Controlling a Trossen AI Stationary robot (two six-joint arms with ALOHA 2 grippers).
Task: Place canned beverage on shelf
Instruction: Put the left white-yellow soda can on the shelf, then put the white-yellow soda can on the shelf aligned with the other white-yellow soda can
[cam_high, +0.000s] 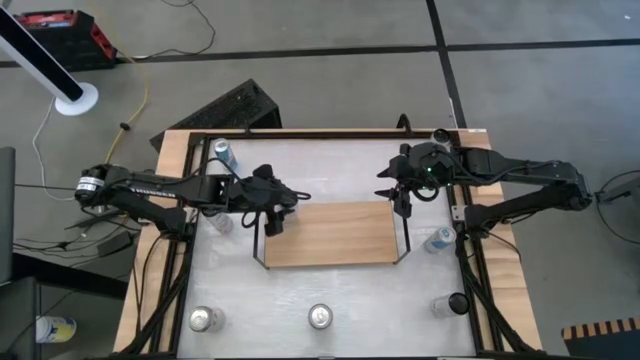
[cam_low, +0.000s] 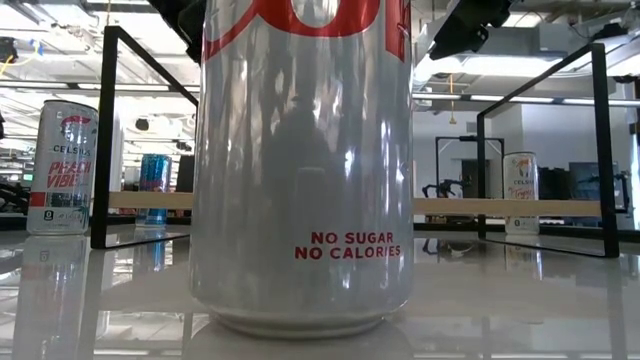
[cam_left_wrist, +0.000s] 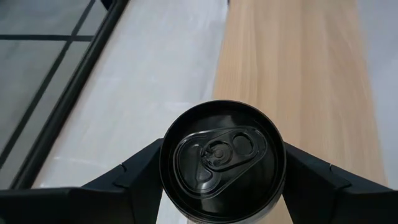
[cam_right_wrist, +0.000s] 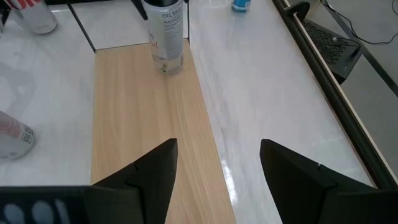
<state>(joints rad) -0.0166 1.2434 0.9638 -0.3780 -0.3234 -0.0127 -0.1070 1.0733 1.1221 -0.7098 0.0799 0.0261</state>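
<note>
**Black can held on the wood shelf's left end**

The left gripper (cam_left_wrist: 221, 186) clamps a can (cam_left_wrist: 222, 160) between its two dark, angular fingers, one pressed against each side of the round body. The can's top is matte black metal, a circle with a raised rim and an oval pull tab. It stands on the left end of the shelf (cam_high: 330, 233), near the line where wood meets the white table (cam_high: 330, 290).

The shelf is a flat rectangular board of pale wood with fine straight grain, set in a thin black wire frame whose end rails rise as square hoops. It sits at the middle of the table, whose top is glossy and faintly streaked, with a reflective sheen in the low view.

The right gripper (cam_right_wrist: 217, 168) hangs over the shelf's right end with its fingers spread wide and nothing between them.

More cans stand around on the table. A tall silver can (cam_low: 305, 165), smooth and mirror-bright with red lettering, stands close to the low camera. A white can (cam_low: 62, 167) stands at the left and a blue one (cam_low: 154, 188) farther back.
</note>
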